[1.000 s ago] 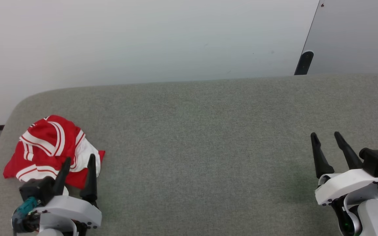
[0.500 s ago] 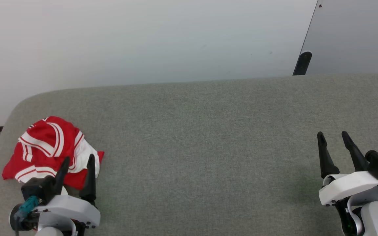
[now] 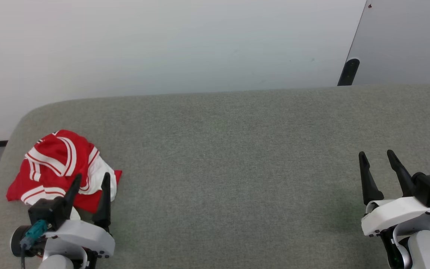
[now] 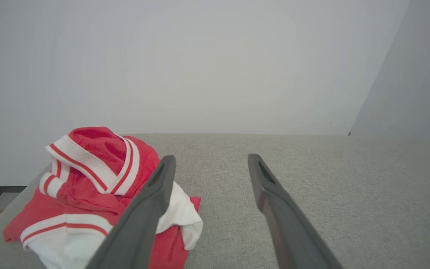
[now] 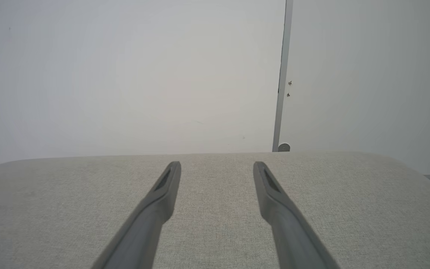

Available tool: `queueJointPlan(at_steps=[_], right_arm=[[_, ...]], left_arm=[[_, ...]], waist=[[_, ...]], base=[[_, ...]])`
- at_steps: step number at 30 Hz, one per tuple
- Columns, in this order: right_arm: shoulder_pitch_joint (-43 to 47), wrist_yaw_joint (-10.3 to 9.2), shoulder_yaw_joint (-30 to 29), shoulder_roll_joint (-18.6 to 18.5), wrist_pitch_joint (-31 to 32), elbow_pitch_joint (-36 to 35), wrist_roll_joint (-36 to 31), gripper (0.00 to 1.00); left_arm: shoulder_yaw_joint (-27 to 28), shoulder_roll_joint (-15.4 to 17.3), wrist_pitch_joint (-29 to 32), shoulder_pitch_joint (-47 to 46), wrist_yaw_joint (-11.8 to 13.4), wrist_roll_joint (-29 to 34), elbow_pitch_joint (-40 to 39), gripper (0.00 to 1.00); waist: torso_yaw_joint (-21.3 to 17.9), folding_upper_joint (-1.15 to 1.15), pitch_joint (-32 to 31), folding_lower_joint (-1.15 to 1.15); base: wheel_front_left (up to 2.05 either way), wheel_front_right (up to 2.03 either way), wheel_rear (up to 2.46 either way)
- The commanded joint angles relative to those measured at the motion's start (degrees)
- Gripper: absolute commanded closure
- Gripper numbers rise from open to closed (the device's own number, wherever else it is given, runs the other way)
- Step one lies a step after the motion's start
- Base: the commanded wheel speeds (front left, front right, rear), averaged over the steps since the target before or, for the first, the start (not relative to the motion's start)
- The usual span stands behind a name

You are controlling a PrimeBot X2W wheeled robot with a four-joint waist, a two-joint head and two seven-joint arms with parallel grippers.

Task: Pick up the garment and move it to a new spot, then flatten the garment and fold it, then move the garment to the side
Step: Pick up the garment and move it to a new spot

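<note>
As the left wrist view shows, the garment (image 4: 99,201) heaps up, trim (image 4: 84,167) raised.

right gripper (image 5: 217,164) spread, grey surface (image 5: 47,209), white wall (image 5: 125,74)

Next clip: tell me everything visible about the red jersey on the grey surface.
The garment is a red jersey of thin cloth with white panels and white-and-red striped trim. It lies crumpled in a heap, unfolded, at the left end of the grey padded surface, near its rounded corner. The open left gripper points over its near right edge; contact cannot be told.
</note>
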Motion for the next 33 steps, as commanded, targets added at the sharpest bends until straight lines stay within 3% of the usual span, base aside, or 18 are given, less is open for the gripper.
queueJointPlan(at_steps=[1, 13, 27, 33], right_arm=[[0.19, -0.08, 0.13, -0.07, -0.3, 0.14, -0.34, 0.0], [0.12, -0.08, 2.29, -0.53, -0.3, 0.81, 0.69, 0.0], [-2.13, -0.08, 6.79, -1.43, -0.29, 3.24, 1.96, 0.0], [-6.14, -0.08, 12.0, -1.2, -0.29, 4.93, 1.98, 0.0]], left_arm=[[0.11, -0.02, 0.0, -0.43, -0.14, -0.05, -0.14, 0.0], [-0.03, 0.39, 0.0, -0.61, 0.07, 1.19, 1.35, 0.0], [0.88, -0.46, 0.0, 0.36, 0.74, 1.48, 1.91, 0.0], [3.45, -0.31, 0.01, 2.39, 1.45, 0.77, -0.2, 0.0]], waist=[[0.41, 0.0, -0.09, 0.0], [9.88, 0.0, -0.65, 0.0], [27.87, 0.0, -1.29, 0.0], [30.78, 0.0, 0.85, 0.0]], base=[[0.0, 0.0, 0.0], [0.0, 0.0, 0.0], [0.0, 0.0, 0.0], [0.0, 0.0, 0.0]])
